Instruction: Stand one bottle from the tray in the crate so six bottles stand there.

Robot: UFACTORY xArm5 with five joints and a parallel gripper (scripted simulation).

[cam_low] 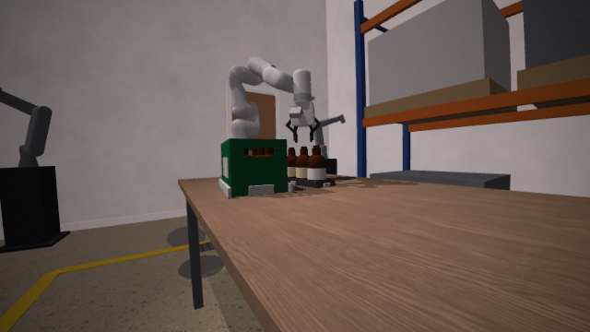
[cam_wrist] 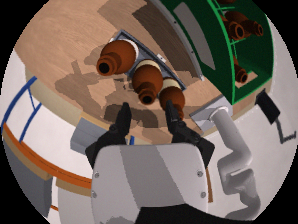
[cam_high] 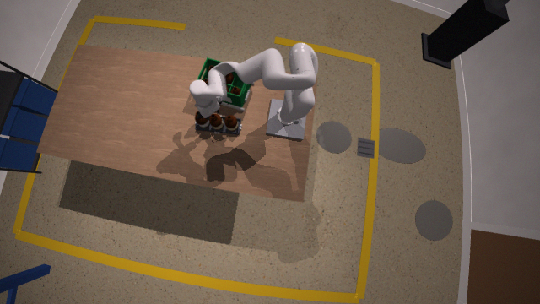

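Your gripper (cam_low: 304, 138) hangs open and empty just above the three brown bottles (cam_low: 316, 168) standing on the tray (cam_high: 218, 131) beside the green crate (cam_low: 253, 167), maybe over the middle one.

Arm (cam_low: 258, 76) folded at elbow, wrist vertical; end effector (cam_low: 304, 135) pointing down, fingers apart, apparently empty.
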